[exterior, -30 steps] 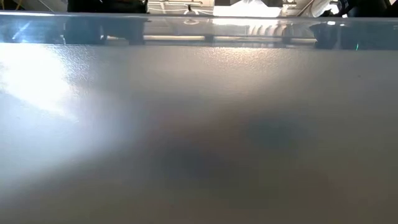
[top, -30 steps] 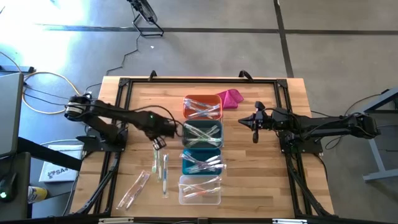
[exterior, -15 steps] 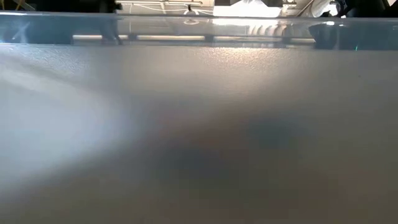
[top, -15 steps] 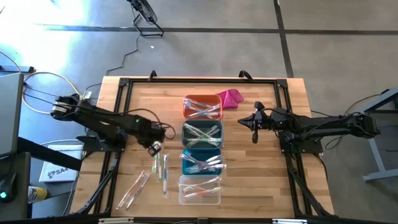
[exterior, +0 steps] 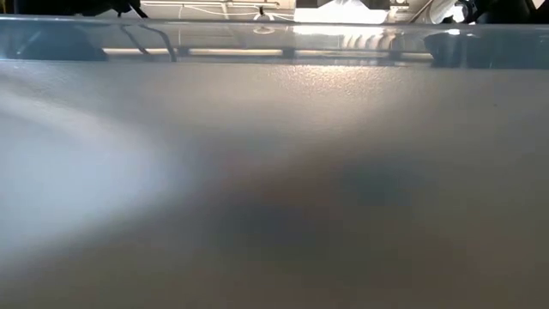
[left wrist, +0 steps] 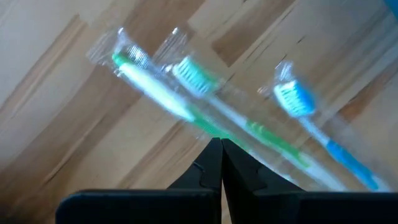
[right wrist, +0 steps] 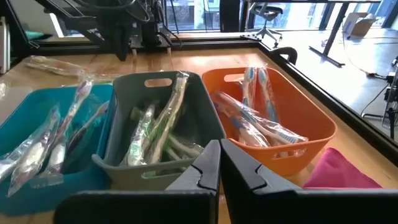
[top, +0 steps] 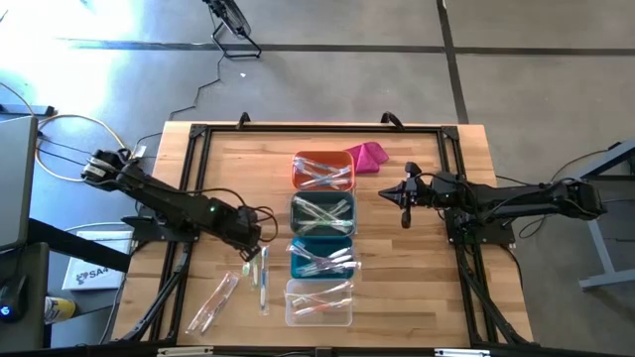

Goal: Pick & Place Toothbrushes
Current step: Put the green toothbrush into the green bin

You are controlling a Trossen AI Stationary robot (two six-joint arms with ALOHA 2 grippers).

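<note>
Wooden counter [top: 228, 164] carries the left pincer [top: 249, 247], its fingers pressed together on nothing, poised just above three wrapped toothbrushes [left wrist: 205, 106] lying side by side on the bare boards, two with green heads and one with a blue head, each in a clear glossy sleeve. The right pincer [top: 404, 203] hangs with its fingers likewise together and empty, beside the orange bin [right wrist: 273, 118] and grey bin [right wrist: 158, 130]. More wrapped brushes lie in the orange, grey, teal [top: 319, 256] and clear bins [top: 318, 301], and a few lie loose near the counter's front left.
</note>
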